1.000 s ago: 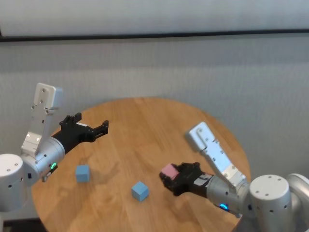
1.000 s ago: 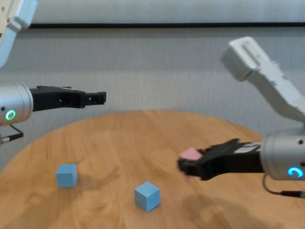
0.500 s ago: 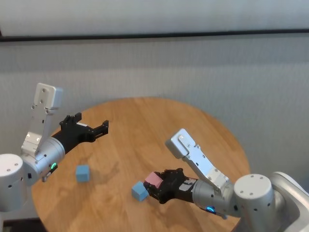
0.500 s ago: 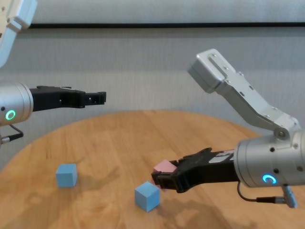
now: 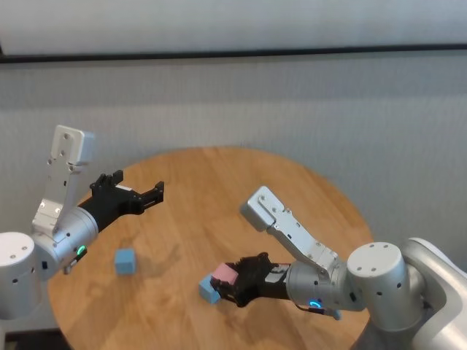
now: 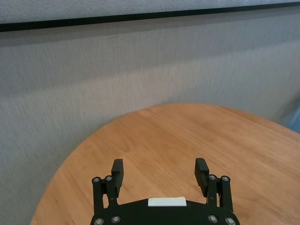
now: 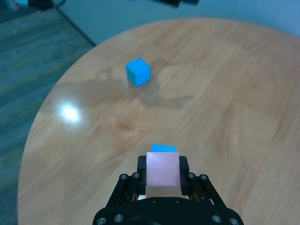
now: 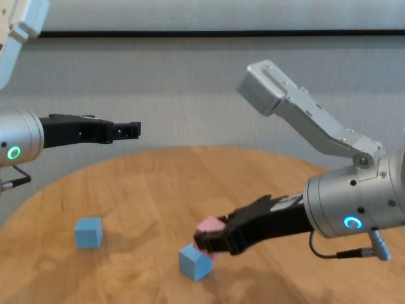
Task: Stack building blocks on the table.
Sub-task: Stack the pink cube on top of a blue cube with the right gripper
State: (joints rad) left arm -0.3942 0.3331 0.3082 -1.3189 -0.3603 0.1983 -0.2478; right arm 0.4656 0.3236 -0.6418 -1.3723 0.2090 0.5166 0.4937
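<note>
My right gripper (image 5: 225, 283) is shut on the pale pink block (image 5: 222, 274), also seen in the right wrist view (image 7: 162, 169) and chest view (image 8: 207, 225). It holds the block just above a light blue block (image 5: 209, 292) near the table's front; that block shows mostly hidden under the pink one in the right wrist view (image 7: 163, 148) and plainly in the chest view (image 8: 193, 262). A second light blue block (image 5: 125, 260) lies apart to the left, also in the chest view (image 8: 88, 232). My left gripper (image 5: 155, 192) is open and empty, raised over the table's (image 5: 241, 189) left part.
A grey wall stands behind the round table. The table's far rim (image 6: 154, 110) shows in the left wrist view beyond the open left fingers (image 6: 117, 171).
My right gripper has carried the pink block leftward from the table's right side to just above the near blue block. The left arm has not moved.
</note>
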